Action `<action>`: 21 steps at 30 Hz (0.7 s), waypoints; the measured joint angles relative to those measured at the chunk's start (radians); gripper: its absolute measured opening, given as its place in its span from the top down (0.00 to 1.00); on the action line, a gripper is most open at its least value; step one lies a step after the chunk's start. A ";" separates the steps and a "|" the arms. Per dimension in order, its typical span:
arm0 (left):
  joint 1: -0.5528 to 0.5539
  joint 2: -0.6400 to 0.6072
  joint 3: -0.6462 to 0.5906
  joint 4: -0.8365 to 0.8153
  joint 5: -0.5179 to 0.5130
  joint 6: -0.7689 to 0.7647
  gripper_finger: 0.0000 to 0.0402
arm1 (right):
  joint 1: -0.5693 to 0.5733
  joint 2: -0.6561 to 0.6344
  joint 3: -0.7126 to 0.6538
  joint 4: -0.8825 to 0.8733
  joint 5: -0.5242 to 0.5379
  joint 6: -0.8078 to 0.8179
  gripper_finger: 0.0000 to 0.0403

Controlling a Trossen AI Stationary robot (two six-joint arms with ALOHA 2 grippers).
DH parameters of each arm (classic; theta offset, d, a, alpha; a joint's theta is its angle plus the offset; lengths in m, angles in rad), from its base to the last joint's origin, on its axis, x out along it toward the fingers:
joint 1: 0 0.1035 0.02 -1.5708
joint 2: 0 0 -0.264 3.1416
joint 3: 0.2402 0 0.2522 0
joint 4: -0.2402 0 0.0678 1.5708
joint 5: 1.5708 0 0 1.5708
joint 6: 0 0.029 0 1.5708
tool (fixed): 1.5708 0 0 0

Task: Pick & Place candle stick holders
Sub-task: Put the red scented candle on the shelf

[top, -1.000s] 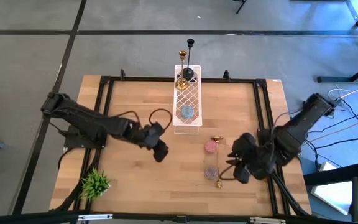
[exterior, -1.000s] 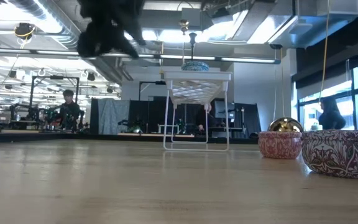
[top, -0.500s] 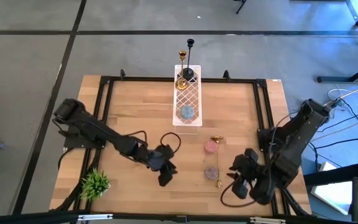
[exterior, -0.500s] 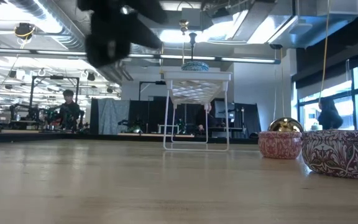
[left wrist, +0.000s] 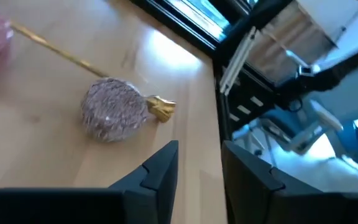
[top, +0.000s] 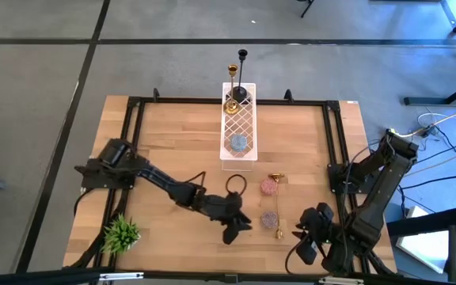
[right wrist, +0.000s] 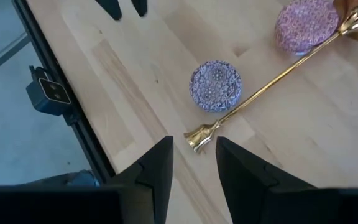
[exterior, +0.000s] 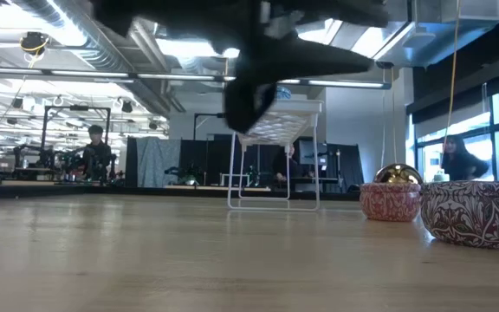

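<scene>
A: Start at the left. What's there?

B: A plant tuft (top: 121, 232) at the near left corner of the table (top: 165, 142). It is no part of the job. The left arm reaches from that side toward the middle, and the left gripper (top: 234, 229) hangs above the wood just short of the lying gold holder (top: 275, 204). Its fingers (left wrist: 160, 167) stand a little apart with nothing between them.

A: And in the middle?

B: A white rack (top: 239, 125) at the far edge carries a black holder (top: 242, 75) and a gold one (top: 232, 89), both upright, with a blue bowl (top: 237, 143) at its near end. Nearer us the lying holder rests flat just right of a pink bowl (top: 269, 186) and a purple bowl (top: 268, 218), its stem touching or just beside each.

A: The right side?

B: The right gripper (top: 311, 236) hovers just beside the holder's near end, fingers (right wrist: 156, 167) slightly parted and empty. Its wrist view puts the flared gold end (right wrist: 199, 137) right ahead of the gap.

A: So who takes it?

B: I'd judge the right is better lined up. It should come down on bare stem between the purple bowl and the flared end, jaws across the stem, opened wider first. The metal looks slick and thin, so close low to the wood and lift straight to avoid nudging the bowls. The left should stay clear.
</scene>
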 joint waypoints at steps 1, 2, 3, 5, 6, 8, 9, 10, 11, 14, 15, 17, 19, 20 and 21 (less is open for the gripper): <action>0.009 0.014 0.021 -0.001 0.025 0.021 0.69 | 0.000 0.000 0.000 -0.001 0.001 0.000 0.69; 0.020 0.029 0.044 0.006 0.050 0.042 0.69 | 0.000 -0.001 0.000 -0.003 0.003 0.000 0.69; 0.029 0.039 0.060 0.009 0.071 0.067 0.68 | 0.000 0.000 0.000 -0.006 0.003 -0.001 0.69; 0.049 0.057 0.087 0.002 0.100 0.121 0.67 | 0.000 0.000 0.000 -0.021 0.003 -0.002 0.69; 0.058 0.064 0.098 0.003 0.110 0.147 0.67 | 0.000 0.000 0.000 -0.031 0.003 -0.004 0.69; 0.073 0.068 0.115 -0.002 0.109 0.202 0.66 | 0.000 0.000 0.000 -0.045 0.002 -0.017 0.69; 0.079 0.069 0.126 -0.004 0.109 0.230 0.66 | 0.000 0.000 0.000 -0.051 0.001 -0.019 0.69; 0.084 0.069 0.137 -0.020 0.110 0.257 0.65 | 0.000 0.001 0.000 -0.056 -0.007 -0.020 0.69; 0.088 0.069 0.151 -0.044 0.115 0.288 0.65 | 0.000 0.001 -0.003 -0.053 -0.012 -0.020 0.69; 0.100 0.070 0.203 -0.157 0.176 0.343 0.62 | 0.003 0.001 -0.025 -0.047 -0.016 -0.004 0.69; 0.102 0.070 0.224 -0.195 0.197 0.345 0.61 | 0.003 0.001 -0.035 -0.047 -0.016 0.000 0.69; 0.106 0.070 0.259 -0.272 0.224 0.347 0.60 | 0.004 0.001 -0.059 -0.043 -0.016 0.001 0.69; 0.106 0.070 0.282 -0.338 0.233 0.339 0.59 | 0.000 0.002 -0.090 -0.032 -0.012 -0.001 0.69; 0.107 0.070 0.293 -0.371 0.237 0.337 0.59 | -0.003 0.002 -0.104 -0.021 -0.006 -0.015 0.69; 0.107 0.069 0.303 -0.403 0.239 0.329 0.59 | -0.008 0.002 -0.114 -0.009 -0.002 -0.026 0.68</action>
